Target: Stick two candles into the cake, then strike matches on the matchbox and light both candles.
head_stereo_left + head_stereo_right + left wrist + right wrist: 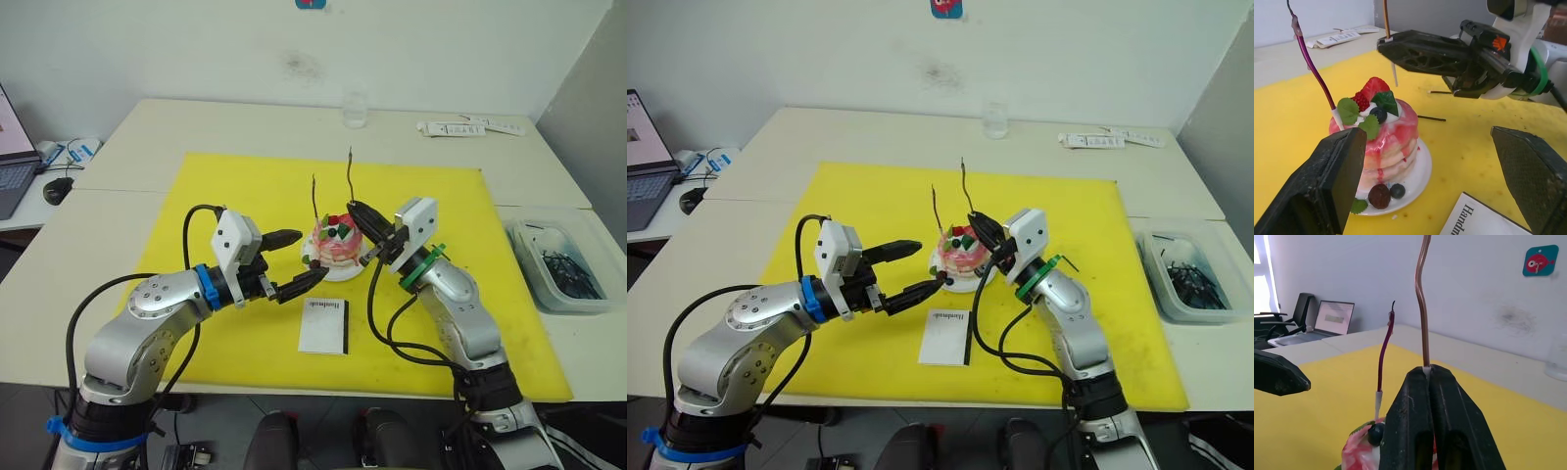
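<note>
The matchbox (1484, 223) carries dark lettering on its white face; in the left wrist view the opening letters read "Hand", with the remainder cut off at the frame edge. In the head views the same lettering (322, 305) appears as one short line near the box's far edge, too small to read. A blue sticker (1540, 260) on the wall bears a red fish figure, without legible words. An orange mark (1499, 43) sits on the right gripper's black housing; its form cannot be made out. The laptop screen (1335, 317) shows content that is illegible.
</note>
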`<state>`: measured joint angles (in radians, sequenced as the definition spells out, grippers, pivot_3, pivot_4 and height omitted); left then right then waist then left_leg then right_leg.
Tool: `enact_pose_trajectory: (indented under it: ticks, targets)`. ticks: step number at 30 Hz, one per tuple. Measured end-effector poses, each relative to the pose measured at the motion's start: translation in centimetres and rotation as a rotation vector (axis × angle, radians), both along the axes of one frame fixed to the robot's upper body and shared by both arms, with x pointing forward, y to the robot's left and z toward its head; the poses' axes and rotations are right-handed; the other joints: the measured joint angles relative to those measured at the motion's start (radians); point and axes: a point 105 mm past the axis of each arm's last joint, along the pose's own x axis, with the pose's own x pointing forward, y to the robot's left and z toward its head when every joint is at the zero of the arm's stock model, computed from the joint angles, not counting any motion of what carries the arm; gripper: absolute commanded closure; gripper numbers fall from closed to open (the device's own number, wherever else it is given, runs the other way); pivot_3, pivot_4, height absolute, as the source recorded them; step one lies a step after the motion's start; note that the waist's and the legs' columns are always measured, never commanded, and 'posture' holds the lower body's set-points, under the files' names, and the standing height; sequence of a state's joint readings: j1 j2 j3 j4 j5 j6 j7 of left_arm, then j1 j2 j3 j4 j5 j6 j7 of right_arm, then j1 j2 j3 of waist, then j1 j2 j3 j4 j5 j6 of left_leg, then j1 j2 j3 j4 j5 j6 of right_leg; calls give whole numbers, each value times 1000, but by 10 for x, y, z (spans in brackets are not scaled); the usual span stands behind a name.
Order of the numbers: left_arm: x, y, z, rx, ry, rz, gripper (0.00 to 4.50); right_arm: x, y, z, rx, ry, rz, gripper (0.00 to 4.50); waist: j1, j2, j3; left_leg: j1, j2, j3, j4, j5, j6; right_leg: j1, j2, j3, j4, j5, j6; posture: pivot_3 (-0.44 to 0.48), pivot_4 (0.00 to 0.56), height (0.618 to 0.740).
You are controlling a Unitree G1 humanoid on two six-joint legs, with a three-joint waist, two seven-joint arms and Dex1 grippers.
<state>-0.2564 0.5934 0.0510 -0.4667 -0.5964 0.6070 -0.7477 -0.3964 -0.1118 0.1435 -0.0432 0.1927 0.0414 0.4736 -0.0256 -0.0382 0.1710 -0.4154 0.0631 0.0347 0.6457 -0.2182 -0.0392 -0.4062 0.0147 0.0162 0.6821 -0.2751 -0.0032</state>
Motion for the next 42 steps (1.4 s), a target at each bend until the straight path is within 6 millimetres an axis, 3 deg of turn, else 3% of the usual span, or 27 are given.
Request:
enact_pose_trajectory:
  ticks: [42]
  targets:
    - [0, -5, 6, -4, -5, -31, 0, -5, -6, -30, 49, 50, -76, 4461, -1, 0, 0, 0, 0, 0, 0, 0, 0, 0, 0, 0, 0, 0, 0, 0, 150, 740]
